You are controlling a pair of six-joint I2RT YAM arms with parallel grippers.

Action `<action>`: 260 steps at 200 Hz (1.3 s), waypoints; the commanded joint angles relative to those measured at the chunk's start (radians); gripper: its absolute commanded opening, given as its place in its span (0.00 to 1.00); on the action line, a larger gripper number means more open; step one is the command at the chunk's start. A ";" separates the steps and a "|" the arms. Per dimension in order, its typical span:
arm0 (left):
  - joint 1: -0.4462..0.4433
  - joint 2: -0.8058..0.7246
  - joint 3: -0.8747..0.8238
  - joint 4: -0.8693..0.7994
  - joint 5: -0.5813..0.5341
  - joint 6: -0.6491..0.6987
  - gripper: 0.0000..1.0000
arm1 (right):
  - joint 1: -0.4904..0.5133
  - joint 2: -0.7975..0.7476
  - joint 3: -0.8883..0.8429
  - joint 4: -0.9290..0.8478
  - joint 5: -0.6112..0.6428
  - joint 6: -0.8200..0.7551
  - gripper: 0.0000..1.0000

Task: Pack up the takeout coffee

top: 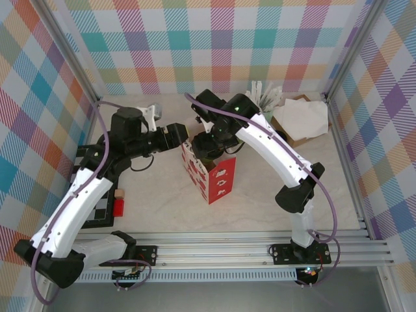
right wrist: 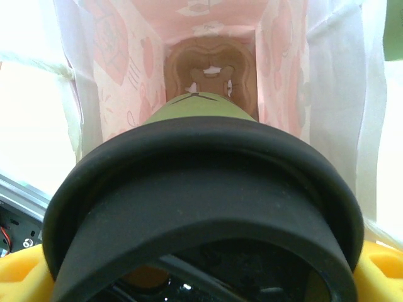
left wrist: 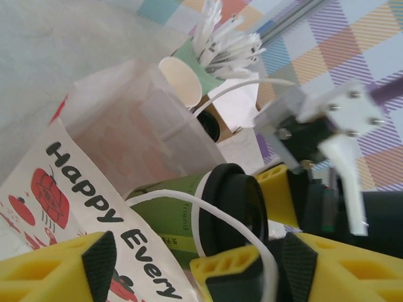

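The takeout coffee [left wrist: 167, 211], a dark-green cup with a black lid [right wrist: 201, 182], hangs tilted at the mouth of the red-and-white paper bag [top: 218, 179]. Its base points down into the bag's pink inside [right wrist: 126, 82]. My right gripper [top: 209, 144] is shut on the cup just under the lid, with a yellow finger [left wrist: 277, 189] on each side. My left gripper [top: 184, 138] is at the bag's left top edge. It is open, and the printed bag wall [left wrist: 94, 207] and a white handle loop [left wrist: 252, 239] lie between its fingers [left wrist: 63, 270].
A mint-green cup of white wrapped sticks [top: 263, 97] and a cardboard box of white napkins [top: 302, 120] stand at the back right. An empty paper cup [left wrist: 179, 78] stands beside the sticks. A black stand with a red block [top: 119, 207] sits at the left.
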 commanded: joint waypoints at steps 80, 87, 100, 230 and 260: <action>-0.015 -0.041 -0.021 -0.115 -0.091 0.042 0.01 | 0.006 0.032 0.016 0.011 0.004 0.048 0.63; -0.013 -0.046 -0.023 -0.131 -0.096 0.051 0.00 | 0.007 0.037 0.016 -0.005 0.029 0.050 0.63; -0.005 -0.064 -0.030 -0.149 -0.093 0.067 0.00 | 0.005 0.048 0.016 -0.029 0.053 0.053 0.64; 0.006 -0.051 -0.094 -0.041 0.079 0.081 0.00 | 0.016 0.158 0.039 -0.058 0.023 0.054 0.64; 0.011 -0.065 -0.086 -0.075 0.128 0.141 0.00 | 0.010 0.180 0.033 -0.095 0.005 0.046 0.63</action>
